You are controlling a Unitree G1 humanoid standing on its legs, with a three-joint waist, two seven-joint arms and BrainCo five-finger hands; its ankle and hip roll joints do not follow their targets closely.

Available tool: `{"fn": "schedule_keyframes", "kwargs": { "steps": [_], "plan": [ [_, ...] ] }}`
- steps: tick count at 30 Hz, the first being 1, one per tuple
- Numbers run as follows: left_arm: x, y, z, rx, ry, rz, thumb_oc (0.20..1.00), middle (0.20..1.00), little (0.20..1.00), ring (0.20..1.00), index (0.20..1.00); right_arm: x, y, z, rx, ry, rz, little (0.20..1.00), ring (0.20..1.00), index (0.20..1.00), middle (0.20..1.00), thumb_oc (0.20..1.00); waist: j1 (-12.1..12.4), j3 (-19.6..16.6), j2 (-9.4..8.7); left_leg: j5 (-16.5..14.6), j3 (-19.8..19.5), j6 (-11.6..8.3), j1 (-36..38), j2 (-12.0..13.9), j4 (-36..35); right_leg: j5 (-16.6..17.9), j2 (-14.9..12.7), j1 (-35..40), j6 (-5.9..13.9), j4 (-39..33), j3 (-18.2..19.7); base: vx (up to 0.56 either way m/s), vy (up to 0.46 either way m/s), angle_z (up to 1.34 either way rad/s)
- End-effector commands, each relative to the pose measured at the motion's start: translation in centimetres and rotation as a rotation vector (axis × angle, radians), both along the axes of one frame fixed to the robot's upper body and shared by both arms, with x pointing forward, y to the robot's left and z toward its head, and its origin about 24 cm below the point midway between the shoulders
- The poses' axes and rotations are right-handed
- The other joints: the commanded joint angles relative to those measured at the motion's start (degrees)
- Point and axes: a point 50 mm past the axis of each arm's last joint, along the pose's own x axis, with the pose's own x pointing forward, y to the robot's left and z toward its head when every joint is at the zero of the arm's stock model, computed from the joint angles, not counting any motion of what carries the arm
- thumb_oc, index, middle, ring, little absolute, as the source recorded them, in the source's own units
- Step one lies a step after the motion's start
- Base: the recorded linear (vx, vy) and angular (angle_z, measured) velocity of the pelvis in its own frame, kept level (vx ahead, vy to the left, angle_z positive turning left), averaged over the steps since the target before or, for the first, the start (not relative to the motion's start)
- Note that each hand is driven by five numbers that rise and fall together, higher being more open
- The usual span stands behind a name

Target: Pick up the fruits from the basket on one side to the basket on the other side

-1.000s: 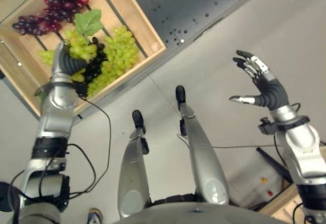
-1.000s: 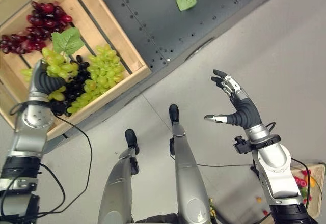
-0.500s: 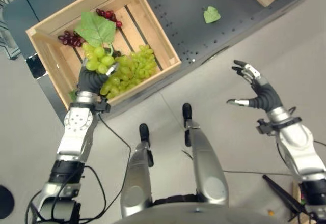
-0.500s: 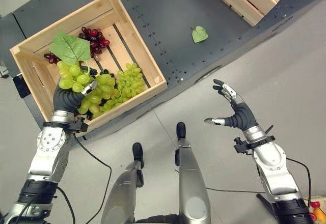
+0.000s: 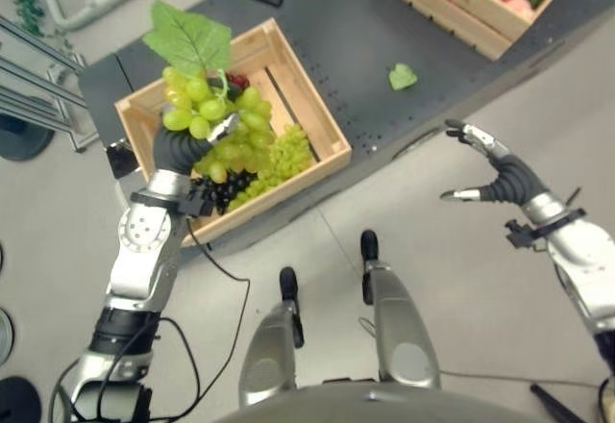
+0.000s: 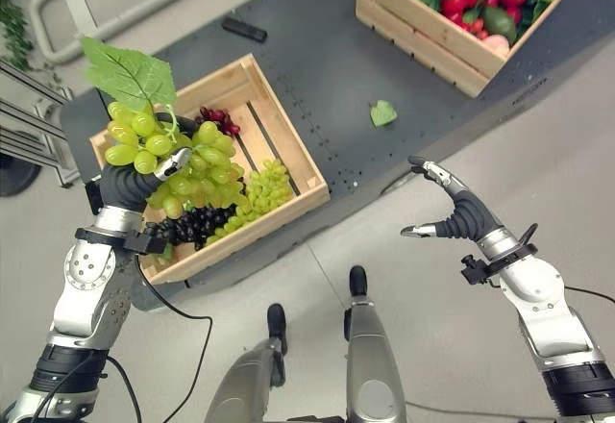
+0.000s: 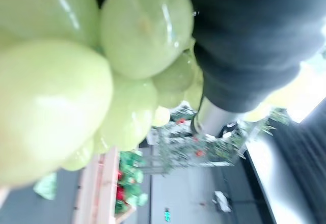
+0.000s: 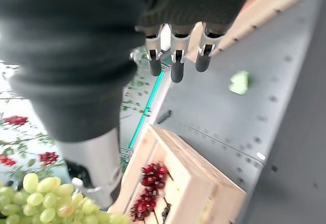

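Grey flooring surrounded a dark desk (image 6: 317,77) that carried two wooden crates. Compared with half a second earlier the whole picture had shifted, so the camera had moved: the second crate now showed far more fully.

At the left, the left hand (image 6: 130,185) had its fingers clenched round a bunch of green grapes (image 6: 173,159) with a big green leaf (image 6: 130,72) on top. The bunch had risen since the earlier frame and now hung clear above the near crate (image 6: 288,154) instead of sitting low in it. Inside that crate lay black grapes (image 6: 192,223), another green bunch (image 6: 261,188) and red grapes (image 6: 213,118).

A loose leaf (image 6: 383,112) lay on the desk between the crates. The far crate (image 6: 423,34) held greens and red produce.

At the right, the right hand (image 6: 461,213) hovered over the floor just beside the desk's edge, fingers released and spread, much as before, holding nothing.
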Motion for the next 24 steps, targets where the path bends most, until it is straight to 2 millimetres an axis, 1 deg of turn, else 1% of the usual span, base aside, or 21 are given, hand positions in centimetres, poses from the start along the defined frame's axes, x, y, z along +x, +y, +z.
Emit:
{"fn": "schedule_keyframes", "kwargs": {
  "steps": [1,5,7,8,9,13,14,17,20,21,22,23,24],
  "plan": [
    [-1.4,-0.9,2.4,0.019,-0.133,-0.117,0.200,0.200,0.200,0.200,0.200,0.7,1.7,2.0,-0.020,-0.083,0.102,1.000,1.000,1.000,1.000,1.000,-0.16,-3.99,-2.30,-0.42,0.43,4.84,1.71,-4.88,-1.73,-2.93,2.32,7.41,3.36,-2.06,-1.56,0.05,-0.021,0.01],
    [-1.5,-1.5,2.4,0.032,-0.115,-0.177,0.200,0.200,0.200,0.200,0.200,1.3,2.8,2.9,-0.001,-0.092,0.163,1.000,1.000,1.000,1.000,1.000,0.15,-6.46,-2.16,-0.47,0.59,4.77,3.67,-4.50,-2.66,-2.69,2.56,9.72,3.36,-4.14,-1.93,0.05,-0.031,0.00],
    [-1.5,-1.8,2.4,0.045,-0.106,-0.209,0.200,0.200,0.200,0.200,0.200,1.6,3.5,3.0,0.005,-0.072,0.206,1.000,1.000,1.000,1.000,1.000,0.23,-7.37,-2.21,-0.48,0.73,4.74,4.90,-4.22,-3.24,-2.66,2.76,10.90,3.33,-4.61,-1.93,0.05,-0.020,-0.01],
    [-1.5,-1.8,2.4,0.045,-0.106,-0.208,0.200,0.200,0.200,0.200,0.200,1.6,3.5,3.0,0.005,-0.072,0.206,1.000,1.000,1.000,1.000,1.000,0.22,-7.34,-2.21,-0.47,0.74,4.74,4.94,-4.22,-3.26,-2.65,2.77,10.93,3.33,-4.62,-1.93,0.05,-0.026,0.00],
    [-1.5,-2.1,2.3,0.060,-0.095,-0.230,0.200,0.200,0.200,0.200,0.200,1.8,4.0,3.2,-0.007,-0.054,0.243,1.000,1.000,1.000,1.000,1.000,0.23,-8.31,-2.29,-0.53,0.82,4.72,5.93,-3.99,-3.62,-2.79,3.01,11.55,3.32,-4.57,-1.85,0.06,-0.027,0.00],
    [-1.2,-2.8,2.3,0.090,-0.081,-0.274,0.200,0.200,0.200,0.200,0.200,2.5,5.4,2.8,0.018,0.004,0.314,1.000,1.000,1.000,1.000,1.000,0.05,-9.94,-2.47,-0.59,0.92,4.70,8.33,-3.54,-4.80,-3.38,3.33,13.34,3.21,-4.69,-1.95,0.07,-0.024,-0.01],
    [-1.2,-2.7,2.3,0.090,-0.082,-0.273,0.200,0.200,0.200,0.200,0.200,2.5,5.4,2.9,0.019,0.004,0.315,1.000,1.000,1.000,1.000,1.000,-0.01,-9.83,-2.48,-0.57,0.90,4.69,8.48,-3.53,-4.88,-3.40,3.34,13.47,3.21,-4.72,-1.96,0.07,-0.017,-0.02],
    [-1.0,-3.2,1.9,0.090,-0.060,-0.297,0.200,0.200,0.200,0.200,0.200,2.7,6.8,2.1,0.072,0.067,0.384,1.000,1.000,1.000,1.000,1.000,-0.08,-11.11,-2.78,-0.74,1.18,4.70,10.10,-3.20,-5.54,-3.63,3.56,14.60,3.16,-4.96,-2.04,0.06,-0.018,-0.01],
    [-0.8,-3.8,1.6,0.084,-0.042,-0.324,0.200,0.200,0.200,0.200,0.200,2.8,7.9,1.2,0.176,0.122,0.432,1.000,1.000,1.000,1.000,1.000,-0.16,-11.96,-3.04,-0.88,1.32,4.75,11.02,-3.04,-5.85,-3.61,3.62,15.52,3.15,-5.47,-2.03,0.03,-0.011,0.00],
    [-0.8,-3.8,1.6,0.084,-0.042,-0.323,0.200,0.200,0.200,0.200,0.200,2.8,7.9,1.2,0.177,0.122,0.432,1.000,1.000,1.000,1.000,1.000,-0.17,-11.94,-3.06,-0.86,1.33,4.75,11.07,-3.04,-5.90,-3.61,3.63,15.57,3.15,-5.51,-2.02,0.03,-0.009,-0.03],
    [-0.7,-3.9,1.7,0.090,-0.044,-0.331,0.200,0.200,0.200,0.200,0.200,2.8,8.3,1.0,0.219,0.140,0.453,1.000,1.000,1.000,1.000,1.000,-0.17,-12.22,-3.11,-0.89,1.34,4.76,11.37,-3.00,-6.00,-3.61,3.70,15.93,3.15,-5.65,-2.06,0.05,-0.013,-0.02],
    [-0.5,-4.3,1.8,0.103,-0.040,-0.346,0.200,0.200,0.200,0.200,0.200,2.9,9.4,0.6,0.317,0.182,0.508,1.000,1.000,1.000,1.000,1.000,-0.12,-12.81,-3.17,-0.95,1.41,4.77,11.92,-2.97,-6.26,-3.66,3.81,16.53,3.17,-6.07,-2.10,0.07,-0.017,-0.01],
    [-0.4,-4.4,1.9,0.109,-0.043,-0.351,0.200,0.200,0.200,0.200,0.200,2.9,9.8,0.4,0.351,0.197,0.524,1.000,1.000,1.000,1.000,1.000,-0.11,-13.08,-3.19,-0.96,1.42,4.78,12.17,-2.95,-6.38,-3.66,3.84,16.79,3.16,-6.24,-2.06,0.06,-0.017,0.01]
  ]
}}
